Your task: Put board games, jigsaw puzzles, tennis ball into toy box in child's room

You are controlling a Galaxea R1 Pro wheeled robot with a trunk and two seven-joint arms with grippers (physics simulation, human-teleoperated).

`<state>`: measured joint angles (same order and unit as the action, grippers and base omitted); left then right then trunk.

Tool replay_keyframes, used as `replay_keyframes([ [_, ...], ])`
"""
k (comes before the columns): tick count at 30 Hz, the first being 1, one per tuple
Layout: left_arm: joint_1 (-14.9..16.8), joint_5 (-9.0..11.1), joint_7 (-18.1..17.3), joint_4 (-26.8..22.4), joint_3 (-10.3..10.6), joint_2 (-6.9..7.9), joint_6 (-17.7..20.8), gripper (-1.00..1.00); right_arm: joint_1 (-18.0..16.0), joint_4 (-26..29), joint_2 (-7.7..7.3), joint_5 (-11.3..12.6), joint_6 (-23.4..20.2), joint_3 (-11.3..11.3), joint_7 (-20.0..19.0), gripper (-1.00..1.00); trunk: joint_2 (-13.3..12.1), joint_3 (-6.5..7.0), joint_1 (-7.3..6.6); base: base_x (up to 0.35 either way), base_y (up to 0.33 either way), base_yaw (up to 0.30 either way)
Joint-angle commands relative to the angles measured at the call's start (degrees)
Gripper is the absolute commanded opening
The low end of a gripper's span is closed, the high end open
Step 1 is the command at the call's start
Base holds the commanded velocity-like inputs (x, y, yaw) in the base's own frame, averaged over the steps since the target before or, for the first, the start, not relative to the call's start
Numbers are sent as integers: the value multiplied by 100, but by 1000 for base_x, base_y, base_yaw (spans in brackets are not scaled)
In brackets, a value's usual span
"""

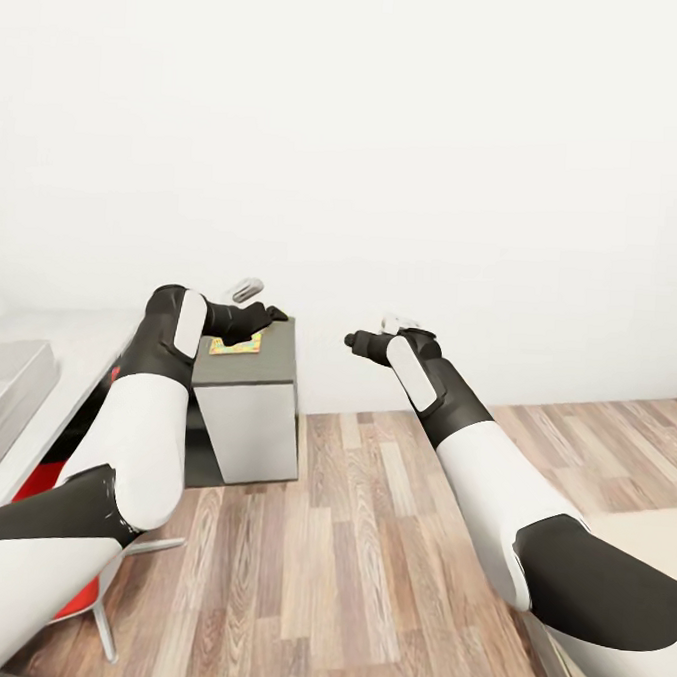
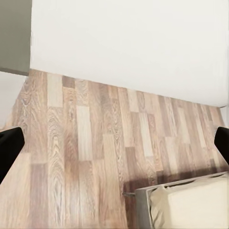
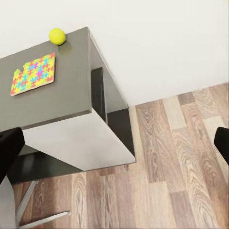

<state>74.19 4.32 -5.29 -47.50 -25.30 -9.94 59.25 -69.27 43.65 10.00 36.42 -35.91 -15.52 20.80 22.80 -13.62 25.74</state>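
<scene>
**Both grippers empty above the floor, puzzle and ball on the dark desk section**

From your head camera, the left gripper (image 1: 263, 317) is raised at the near edge of the dark grey desk section (image 1: 259, 369), over the jigsaw puzzle (image 1: 235, 345) that lies flat on its top. Your left forearm covers part of that top. The right gripper (image 1: 359, 342) is held out over the wood-plank floor (image 1: 366, 541), well apart from the desk and in front of the white wall (image 1: 391, 131).

Your right wrist camera looks at the dark section more plainly. The jigsaw puzzle (image 3: 34, 74) lies near one corner, and the tennis ball (image 3: 57, 36) rests on the same top just beside it, next to the wall. The two black fingertips (image 3: 9, 148) stand at opposite edges of the picture, so this gripper is spread wide with nothing between the fingers.

Your left wrist camera shows bare plank floor (image 2: 90, 148) and the corner of the bed (image 2: 191, 205), beige mattress in a grey frame. The left fingertips (image 2: 9, 145) also sit at the two edges of the picture, spread wide and empty.

At the left edge of the head view you can see part of the light grey toy box (image 1: 5, 388) on the pale desk top (image 1: 77, 363), with the red chair (image 1: 58, 502) below it. What the toy box holds cannot be made out.
</scene>
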Motion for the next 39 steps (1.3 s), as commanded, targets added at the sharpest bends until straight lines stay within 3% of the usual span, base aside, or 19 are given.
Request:
replay_keyframes([
  [1,1,10,-7,-6,-28,-5,29,100,-7,3,0,59,-6,-13,57,100,12,-8,4,0,0,-241],
  [9,-155,1,-7,-5,-28,-5,26,100,-1,3,0,55,-5,-20,71,100,12,1,4,0,0,-92],
  [10,-308,-7,0,2,-28,41,21,100,10,3,0,56,1,-21,73,100,12,1,4,0,0,-4],
  [14,-411,-10,8,26,-28,71,18,100,17,3,0,56,6,-27,73,100,12,1,4,0,0,-2],
  [30,-675,-71,27,58,-28,80,11,100,30,3,0,0,-2,-31,82,100,12,1,4,0,0,0],
  [39,-892,-124,36,89,-8,75,4,100,604,5,0,2,30,-16,81,100,12,1,4,0,0,0],
])
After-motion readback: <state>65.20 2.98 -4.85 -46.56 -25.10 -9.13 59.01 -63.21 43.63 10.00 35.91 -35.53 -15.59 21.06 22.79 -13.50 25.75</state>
